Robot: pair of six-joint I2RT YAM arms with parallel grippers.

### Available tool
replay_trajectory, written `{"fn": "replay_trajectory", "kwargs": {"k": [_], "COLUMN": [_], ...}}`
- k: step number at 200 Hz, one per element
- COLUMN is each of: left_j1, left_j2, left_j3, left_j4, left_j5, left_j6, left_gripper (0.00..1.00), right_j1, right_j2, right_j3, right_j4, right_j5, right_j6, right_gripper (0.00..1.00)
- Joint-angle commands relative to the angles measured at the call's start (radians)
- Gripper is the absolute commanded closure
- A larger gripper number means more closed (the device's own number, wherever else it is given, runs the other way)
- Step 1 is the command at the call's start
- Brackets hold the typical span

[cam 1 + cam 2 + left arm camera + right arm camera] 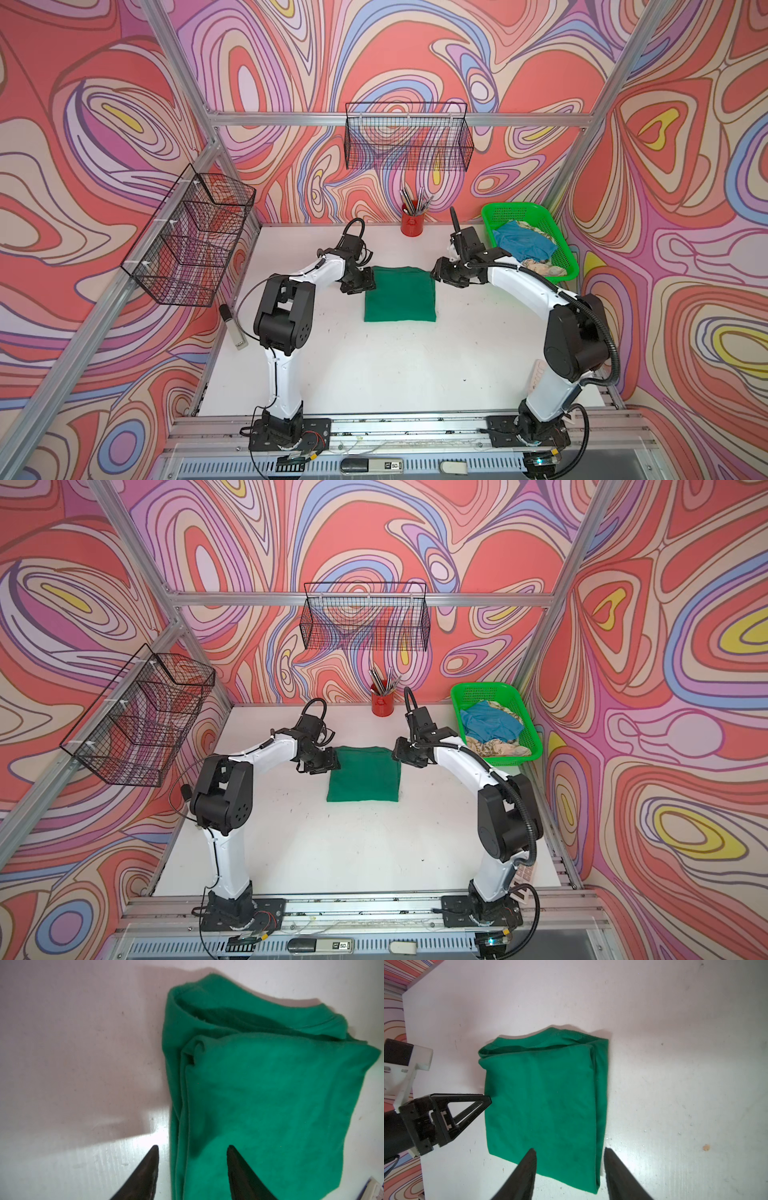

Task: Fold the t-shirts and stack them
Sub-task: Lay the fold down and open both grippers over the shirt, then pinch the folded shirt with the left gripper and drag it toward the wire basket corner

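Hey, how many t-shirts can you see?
3. A folded dark green t-shirt lies on the table; a light blue t-shirt and a cream patterned t-shirt sit crumpled in the green basket, back right. More could be hidden beneath those.

Partly hidden: cream patterned cloth tee point(544, 269), under crumpled light blue cloth tee point(524, 245). Cut off by left wrist view's lower edge: folded dark green cloth tee point(270, 1105).
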Motion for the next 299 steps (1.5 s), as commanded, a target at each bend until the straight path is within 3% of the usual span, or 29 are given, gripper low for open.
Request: {"fn": "replay_trajectory", "kwargs": {"k": [1,66,125,158,188,242,299], "left_j1": [-0.007,-0.037,-0.039,-0.034,0.024,0.203,0.356], "left_j2": [0.032,0.091,0.107,0.089,0.038,-0.04,0.056], "left_j3": [-0.015,-0.004,-0.017,0.031,0.046,0.089,0.235], "left_j4": [-0.001,-0.023,-0.005,-0.073,-0.144,-0.284,-0.354], "left_j5": [0.023,-0.018,-0.032,-0.087,-0.148,-0.398,-0.629], "left_j6": [-0.035,-0.049,-0.061,-0.008,0.054,0.186,0.291], "left_gripper": [0.5,0.65,1.0,1.0,1.0,1.0,1.0], "right_j1": [-0.004,-0.004,-0.004,-0.003,-0.004,-0.004,-0.004], "right_j2": [-0.052,-0.081,-0.102,-0.125,-0.151,-0.178,-0.141], "right_j3": [-0.016,-0.03,-0.053,-0.056,-0.067,-0.095,-0.033], "right_j4": [-0.011,-0.007,0.0,-0.014,-0.023,-0.04,-0.125], "right_j5": [0.011,0.016,0.011,0.015,0.01,-0.017,-0.038], "right_j6": [0.015,0.018,0.02,0.015,0.013,0.01,-0.017], "right_gripper": [0.45,0.44,0.44,0.44,0.44,0.44,0.44]}}
